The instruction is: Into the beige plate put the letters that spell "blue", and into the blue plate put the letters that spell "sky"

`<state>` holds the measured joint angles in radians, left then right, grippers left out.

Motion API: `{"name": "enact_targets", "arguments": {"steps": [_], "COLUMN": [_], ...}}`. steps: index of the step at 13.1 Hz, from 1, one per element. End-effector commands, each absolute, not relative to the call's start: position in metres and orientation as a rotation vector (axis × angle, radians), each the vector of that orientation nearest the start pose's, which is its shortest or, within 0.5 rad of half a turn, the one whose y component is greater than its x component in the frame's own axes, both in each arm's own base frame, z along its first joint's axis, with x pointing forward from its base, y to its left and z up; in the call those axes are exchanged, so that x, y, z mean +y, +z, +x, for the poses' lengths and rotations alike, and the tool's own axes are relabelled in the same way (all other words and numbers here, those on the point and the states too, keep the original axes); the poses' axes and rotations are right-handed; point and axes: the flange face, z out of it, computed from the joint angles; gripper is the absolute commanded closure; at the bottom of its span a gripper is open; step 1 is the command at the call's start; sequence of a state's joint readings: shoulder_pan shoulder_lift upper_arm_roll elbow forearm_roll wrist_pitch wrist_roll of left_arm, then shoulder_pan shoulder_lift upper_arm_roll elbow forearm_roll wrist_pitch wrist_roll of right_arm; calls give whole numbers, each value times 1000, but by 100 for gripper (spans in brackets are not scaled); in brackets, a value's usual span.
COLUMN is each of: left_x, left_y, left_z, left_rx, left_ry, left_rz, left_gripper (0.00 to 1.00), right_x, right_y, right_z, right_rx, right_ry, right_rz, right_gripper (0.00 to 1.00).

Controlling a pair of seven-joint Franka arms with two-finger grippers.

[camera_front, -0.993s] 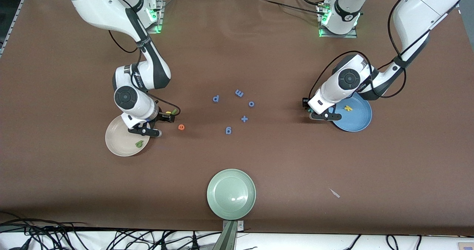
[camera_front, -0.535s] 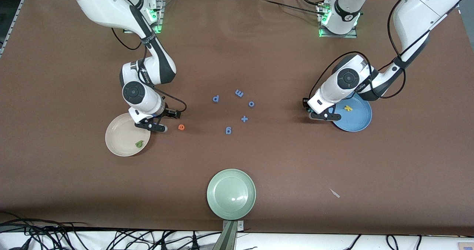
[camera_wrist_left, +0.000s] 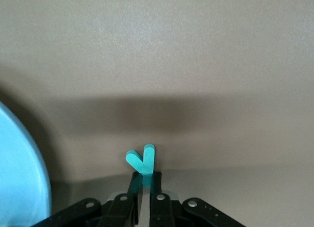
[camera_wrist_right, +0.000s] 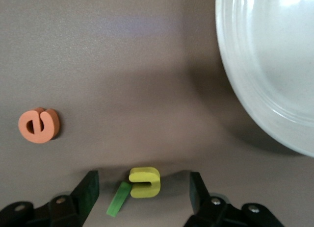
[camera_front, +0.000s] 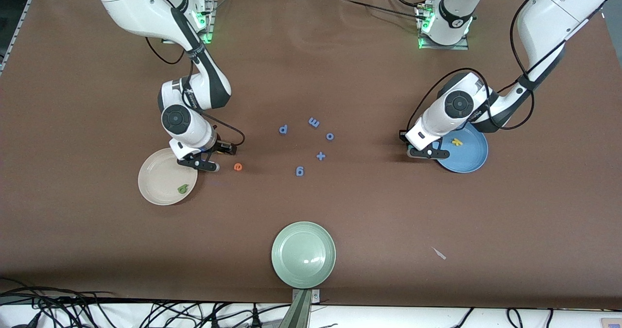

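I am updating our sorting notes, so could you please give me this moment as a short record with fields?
left gripper: shut on the teal y, beside the blue plate
right gripper: open, around the yellow u and green l on the table, beside the beige plate
in blue plate: yellow k
in beige plate: green b
orange e: on the table

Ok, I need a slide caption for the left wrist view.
Left gripper shut on the teal y, beside the blue plate.
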<state>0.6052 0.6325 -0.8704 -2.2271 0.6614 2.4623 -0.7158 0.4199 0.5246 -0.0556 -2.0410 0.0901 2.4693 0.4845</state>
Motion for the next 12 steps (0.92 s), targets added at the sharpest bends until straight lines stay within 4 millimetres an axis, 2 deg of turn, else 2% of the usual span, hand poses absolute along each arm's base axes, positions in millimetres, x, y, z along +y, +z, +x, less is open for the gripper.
{"name": "enact_targets", "arguments": {"steps": [1,2,5,7,10,12], "left_x": [-145,-146,-144,-138,-92,-44], "left_y": [189,198,247,279,289,283], "left_z": [519,522,553,572,576,573], "left_rx": [-11,-56,-181,-212,-234,-180], "left_ry": [114,124,197,298,349,363], "left_rz": [-3192,-3216,-3232,-3227,-3213,-3233], "left_gripper": [94,96,100,100,98,98], "right_x": [204,204,203,202,198,198], "right_y": [179,179,174,174,176,177], "right_z": [539,539,536,535,537,537], "right_rx": [294,292,295,291,266,264], "right_ry": [147,146,134,127,125,128], "right_rz": [-3130,-3131,-3129,-3129,-3132,-3132], "right_gripper": [29,34,42,54,65,70]}}
